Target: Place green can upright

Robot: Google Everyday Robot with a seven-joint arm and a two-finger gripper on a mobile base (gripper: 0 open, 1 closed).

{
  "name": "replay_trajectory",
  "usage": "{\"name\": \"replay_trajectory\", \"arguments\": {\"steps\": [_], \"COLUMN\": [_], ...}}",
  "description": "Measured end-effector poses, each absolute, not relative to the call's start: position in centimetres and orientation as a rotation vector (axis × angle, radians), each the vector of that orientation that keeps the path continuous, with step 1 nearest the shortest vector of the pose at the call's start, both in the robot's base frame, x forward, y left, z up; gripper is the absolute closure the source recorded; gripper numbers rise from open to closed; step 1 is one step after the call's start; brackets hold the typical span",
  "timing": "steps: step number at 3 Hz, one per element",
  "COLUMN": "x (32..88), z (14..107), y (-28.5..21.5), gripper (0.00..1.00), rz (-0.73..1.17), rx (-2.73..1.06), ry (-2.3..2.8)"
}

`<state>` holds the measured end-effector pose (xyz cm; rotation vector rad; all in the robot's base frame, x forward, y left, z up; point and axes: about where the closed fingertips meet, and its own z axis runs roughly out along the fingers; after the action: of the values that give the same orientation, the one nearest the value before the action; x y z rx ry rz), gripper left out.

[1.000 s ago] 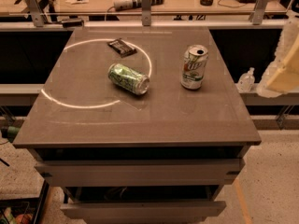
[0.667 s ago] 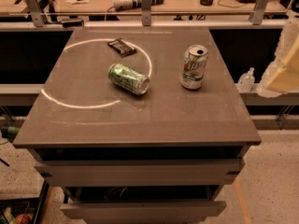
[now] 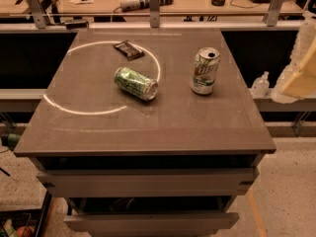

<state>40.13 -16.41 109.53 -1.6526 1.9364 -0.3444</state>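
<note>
Green mottled aluminium can (image 3: 136, 83) lies sideways on grey tabletop (image 3: 148, 127); pale gripper (image 3: 298, 73) at right edge, state can't tell; grasp across body, tip upright, avoid white can (image 3: 205, 70)

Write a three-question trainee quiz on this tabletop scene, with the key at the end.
1. True or false: the green can lies on its side on the table.
2. Which can stands upright? A) the green can B) the white can
3. Fill in: the gripper is at the picture's ____ edge, beyond the table.
Key: 1 true; 2 B; 3 right.
</note>
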Motion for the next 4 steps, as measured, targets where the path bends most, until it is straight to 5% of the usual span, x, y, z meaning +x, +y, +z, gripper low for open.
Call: {"name": "replay_trajectory", "arguments": {"steps": [4], "x": [40.13], "z": [109.53], "y": [-16.41], "gripper": [0.00], "rz": [-0.344], "rx": [-1.653], "ry": [1.936]}}
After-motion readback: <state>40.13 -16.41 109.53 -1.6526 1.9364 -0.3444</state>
